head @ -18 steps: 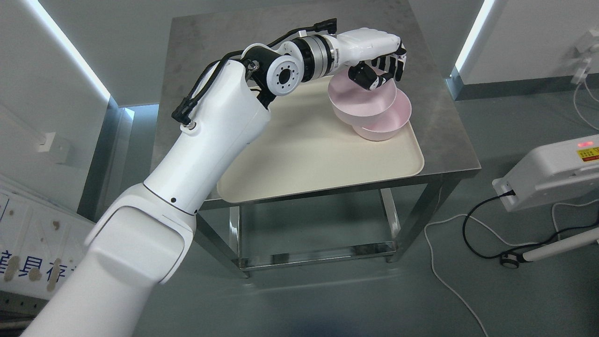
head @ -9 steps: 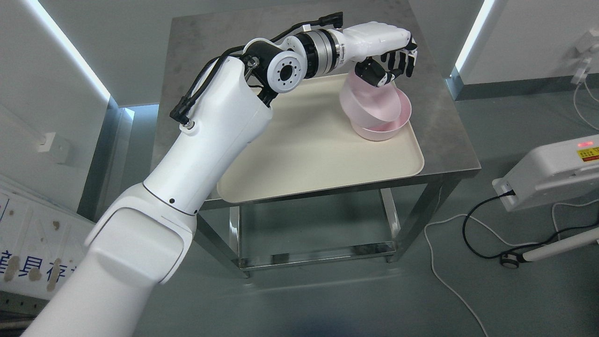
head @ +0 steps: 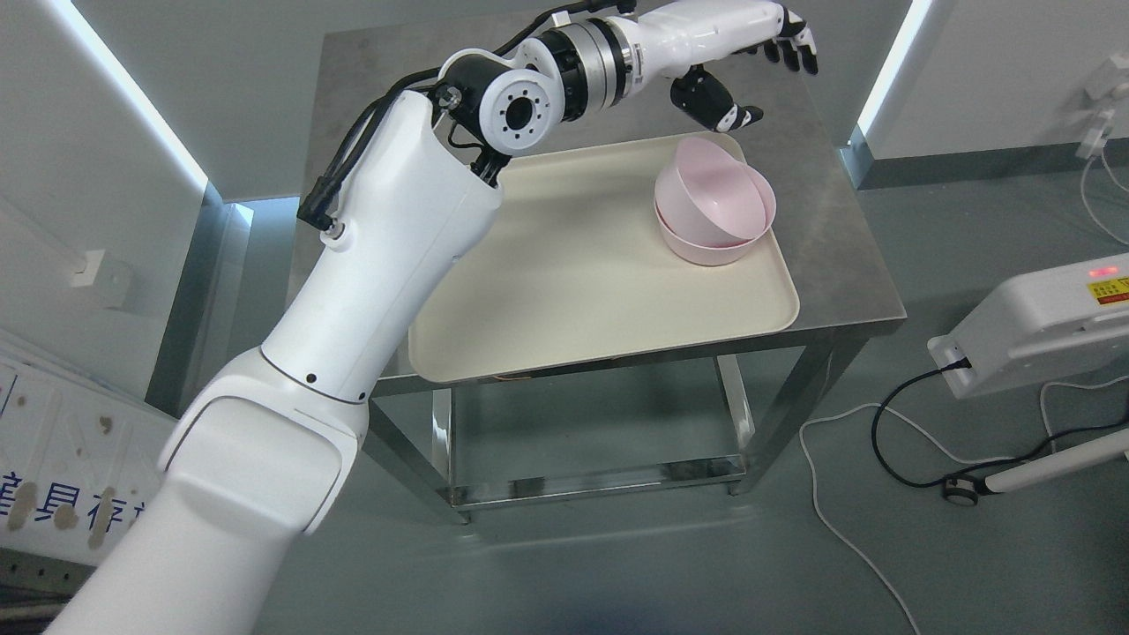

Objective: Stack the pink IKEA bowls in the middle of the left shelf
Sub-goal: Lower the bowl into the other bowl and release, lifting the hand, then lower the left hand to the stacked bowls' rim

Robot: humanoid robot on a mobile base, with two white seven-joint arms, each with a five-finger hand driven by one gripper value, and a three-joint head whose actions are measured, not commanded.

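Two pink bowls sit on the cream tray (head: 564, 291) at its far right corner. The upper bowl (head: 706, 198) rests tilted inside the lower bowl (head: 719, 250), leaning toward the left. My left hand (head: 772, 75) hovers above and behind the bowls, over the far right of the steel table. Its fingers are spread and hold nothing, and it touches neither bowl. The left arm stretches from the lower left across the tray's left part. No right arm shows.
The tray lies on a small steel table (head: 838, 256) with a lower rail. A white device (head: 1041, 322) with black and white cables (head: 891, 432) stands on the floor at the right. Grey walls with light strips close the back.
My left hand has let go of the upper pink bowl, opened and risen up and to the right. The bowl has dropped into the lower one and rests tilted.
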